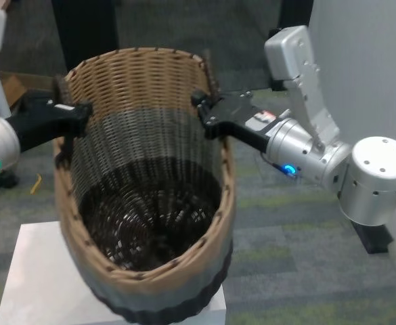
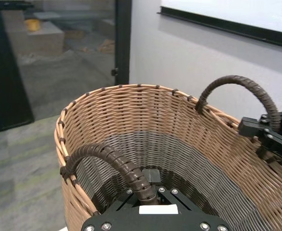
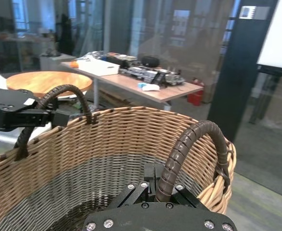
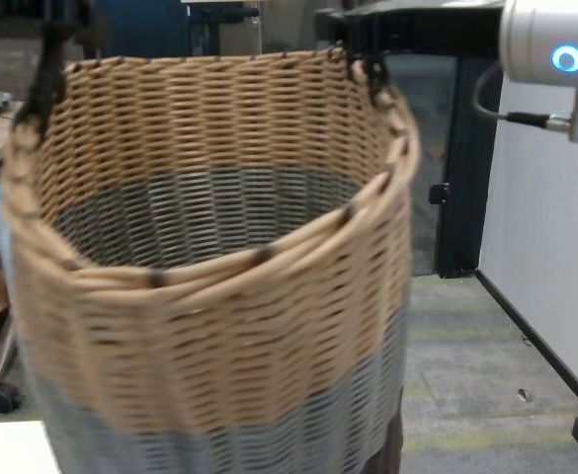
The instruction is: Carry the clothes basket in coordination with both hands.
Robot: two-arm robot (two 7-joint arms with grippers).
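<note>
Head view: clothes basket (image 1: 150, 203) hanging between both arms, open mouth tipped toward the camera, dark base low over the near white bench (image 1: 32, 277). Left gripper (image 1: 72, 116) at the left rim, right gripper (image 1: 208, 116) at the right rim.

Left wrist view: jaws together, clamped on the near brown loop handle (image 2: 116, 166); far handle (image 2: 239, 91) caught by the other gripper beyond.

Right wrist view: jaws clamped on the near loop handle (image 3: 191, 149); across the rim, left gripper (image 3: 59, 115) gripping the opposite handle.

Chest view: basket wall filling the middle, tan band above grey; right wrist with its blue ring light (image 4: 567, 59) above the rim's right side.
</note>
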